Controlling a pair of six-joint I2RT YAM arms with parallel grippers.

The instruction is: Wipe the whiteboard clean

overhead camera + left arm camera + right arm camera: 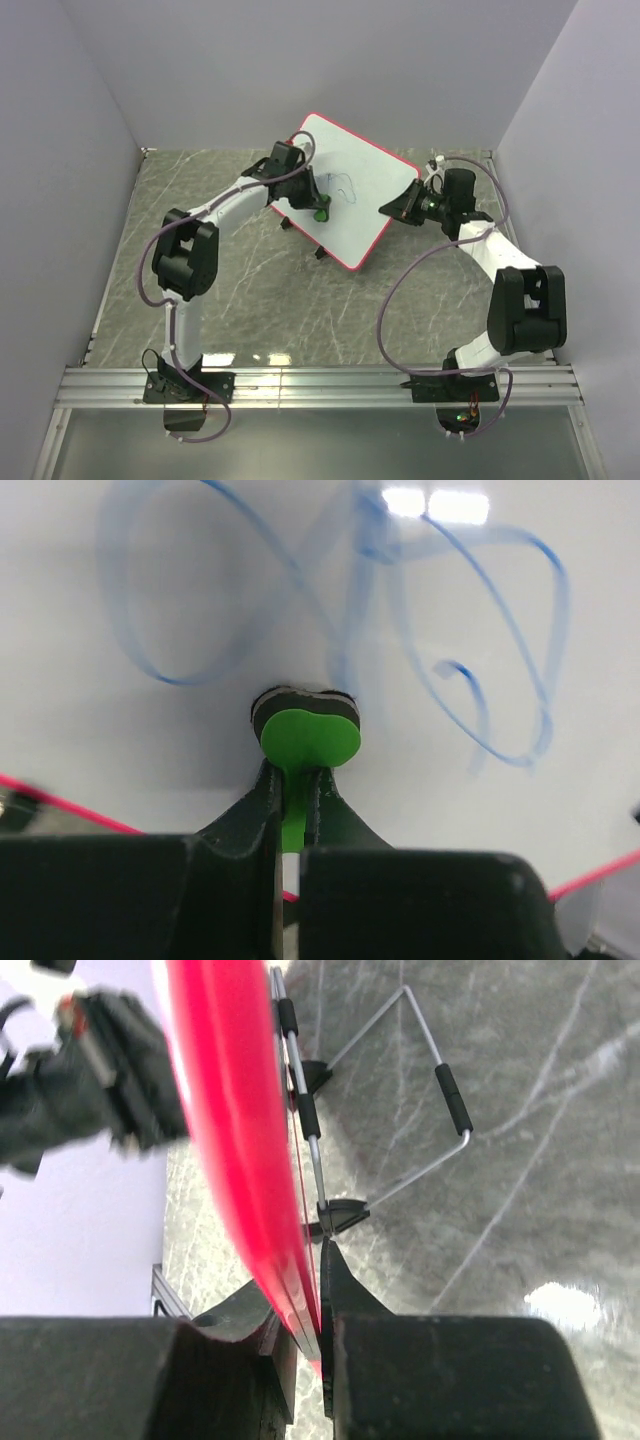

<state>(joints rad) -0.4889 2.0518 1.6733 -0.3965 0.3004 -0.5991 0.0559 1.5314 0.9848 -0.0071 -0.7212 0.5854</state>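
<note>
— Green eraser: pinched tight in left gripper; pressed against whiteboard face, below blue scribble.
— Right gripper: clamped narrowly on red rim; whiteboard tilted on marble table, between both arms.

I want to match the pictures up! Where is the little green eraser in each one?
Top view: the green eraser is near the middle, against the whiteboard.
Left wrist view: in the middle, pinched in the left claw.
Right wrist view: not in it.
Shared landmark: the whiteboard's red rim shows in all three.
</note>
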